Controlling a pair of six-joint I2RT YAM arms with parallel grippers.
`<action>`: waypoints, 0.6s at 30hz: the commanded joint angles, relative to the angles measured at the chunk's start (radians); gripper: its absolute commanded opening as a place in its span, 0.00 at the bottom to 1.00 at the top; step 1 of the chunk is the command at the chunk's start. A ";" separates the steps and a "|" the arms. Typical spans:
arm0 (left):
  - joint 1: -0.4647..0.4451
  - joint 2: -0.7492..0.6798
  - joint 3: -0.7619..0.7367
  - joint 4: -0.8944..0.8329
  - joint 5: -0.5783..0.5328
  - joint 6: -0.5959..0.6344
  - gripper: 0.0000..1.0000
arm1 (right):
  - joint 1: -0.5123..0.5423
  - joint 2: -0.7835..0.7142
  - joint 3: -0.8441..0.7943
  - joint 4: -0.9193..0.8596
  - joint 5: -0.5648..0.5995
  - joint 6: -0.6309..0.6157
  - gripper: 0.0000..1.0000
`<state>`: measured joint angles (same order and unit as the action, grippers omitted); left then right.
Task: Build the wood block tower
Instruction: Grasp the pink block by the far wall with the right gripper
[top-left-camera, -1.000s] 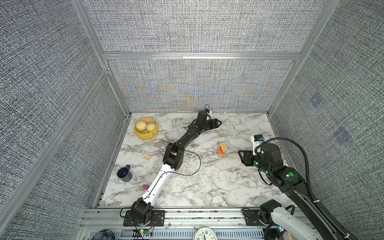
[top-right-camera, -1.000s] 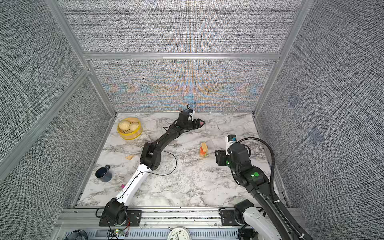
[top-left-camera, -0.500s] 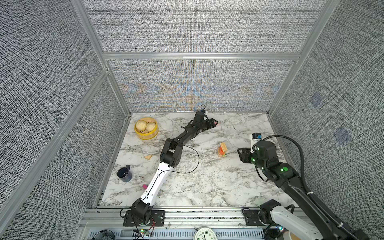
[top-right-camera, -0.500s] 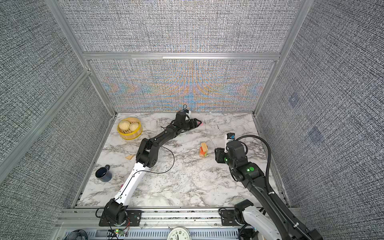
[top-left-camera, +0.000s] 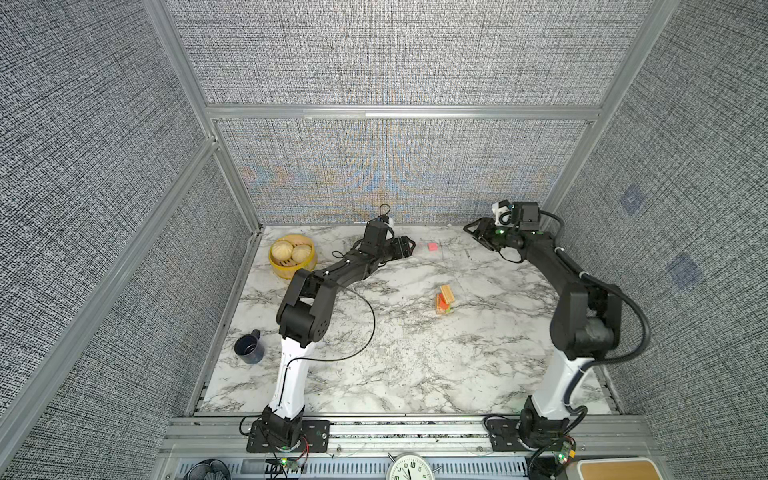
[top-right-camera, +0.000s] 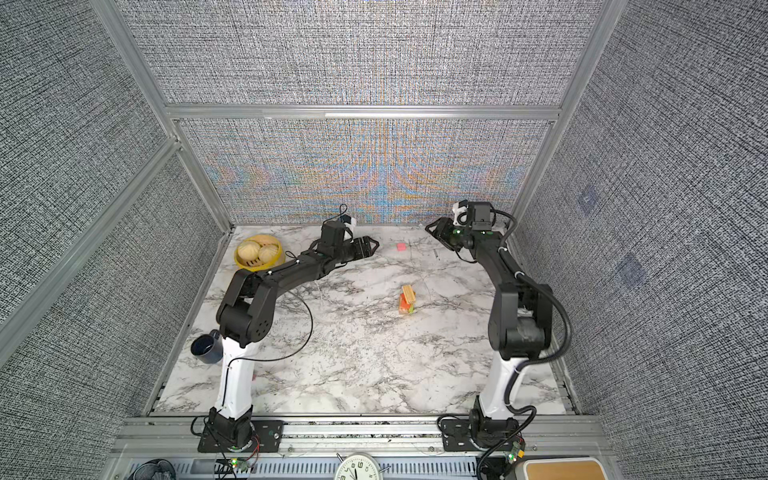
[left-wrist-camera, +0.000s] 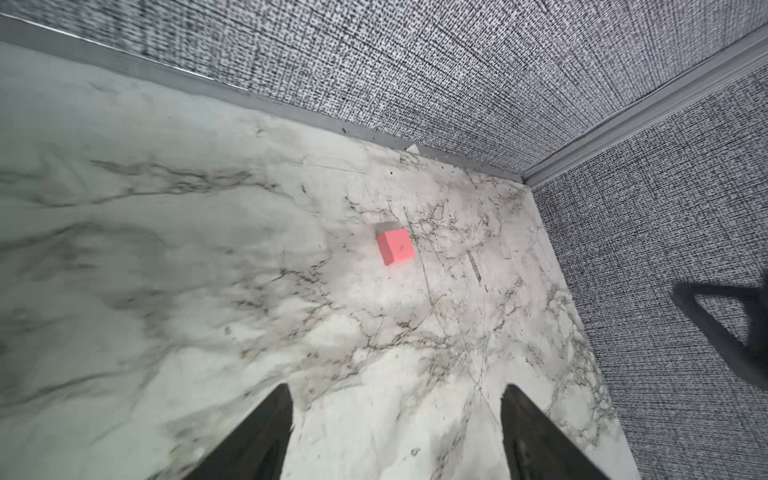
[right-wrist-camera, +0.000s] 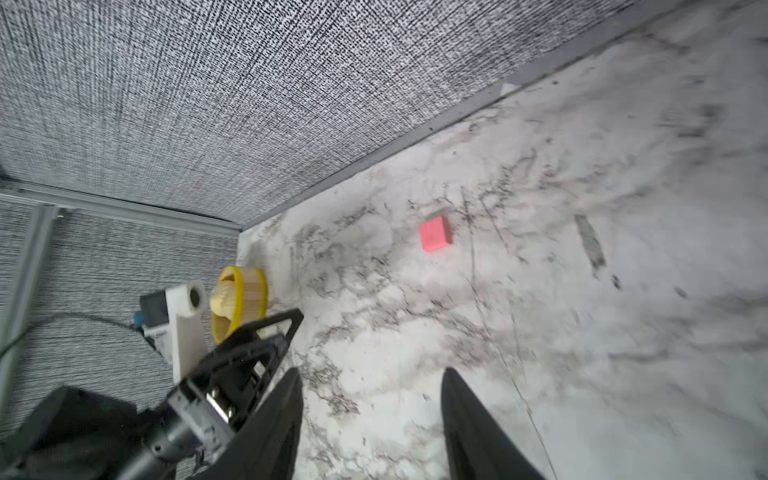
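On my feed, the small pink wooden cube (top-left-camera: 432, 247) lies alone on the white marble worktop (top-left-camera: 415, 353), close to its far edge and a little right of the middle. It sits flat, touching nothing.

The left gripper (top-left-camera: 409, 247) hangs low just to the left of that cube. Its wrist camera shows the jaws spread wide with only bare marble between them and the cube (left-wrist-camera: 396, 246) ahead of the tips, so it is released and empty.

The right gripper (top-left-camera: 469, 228) is near the far right corner of the worktop, lifted off the surface and pointing toward the cube from the other side. From its wrist camera the two fingers (right-wrist-camera: 457, 399) stand apart with nothing between them: also released. The cube (right-wrist-camera: 435, 234) lies well ahead of it.

The tower (top-left-camera: 444, 299), a short stack with a tan wooden bar on top of orange and green pieces, stands near the middle of the worktop, slightly right, well apart from both grippers.

A round yellow bamboo steamer with buns (top-left-camera: 291, 270) sits in the far left corner. A dark mug (top-left-camera: 248, 347) stands by the left edge.
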<state>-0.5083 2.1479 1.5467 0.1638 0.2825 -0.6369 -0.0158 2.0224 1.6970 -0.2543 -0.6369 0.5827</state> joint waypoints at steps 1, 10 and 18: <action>-0.003 -0.086 -0.109 0.081 -0.060 0.034 0.80 | -0.009 0.139 0.180 -0.097 -0.187 -0.001 0.53; -0.009 -0.336 -0.395 0.123 -0.138 0.064 0.82 | 0.000 0.525 0.621 -0.209 -0.248 0.026 0.50; -0.028 -0.517 -0.608 0.121 -0.208 0.069 0.83 | 0.046 0.669 0.710 -0.063 -0.235 0.130 0.47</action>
<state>-0.5343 1.6680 0.9752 0.2676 0.1158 -0.5812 0.0189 2.6717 2.3939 -0.3950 -0.8532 0.6464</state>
